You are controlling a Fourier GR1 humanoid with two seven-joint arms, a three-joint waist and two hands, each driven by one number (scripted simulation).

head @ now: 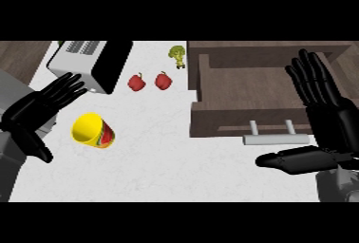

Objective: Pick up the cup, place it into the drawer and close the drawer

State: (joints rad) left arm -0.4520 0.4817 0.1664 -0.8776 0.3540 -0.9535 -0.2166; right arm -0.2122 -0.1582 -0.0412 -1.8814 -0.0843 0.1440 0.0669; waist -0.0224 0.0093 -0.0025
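A yellow cup with a red and green pattern stands upright on the white counter, its mouth turned up. My left hand is open just left of the cup, fingers straight and pointing up-right, not touching it. The brown drawer stands pulled out at the right, with a silver handle on its front. Over the drawer's right side my right hand is open, fingers straight up and thumb stretched left below the handle.
A white and black toaster stands at the back left. Two red peppers and a broccoli floret lie behind the cup, left of the drawer.
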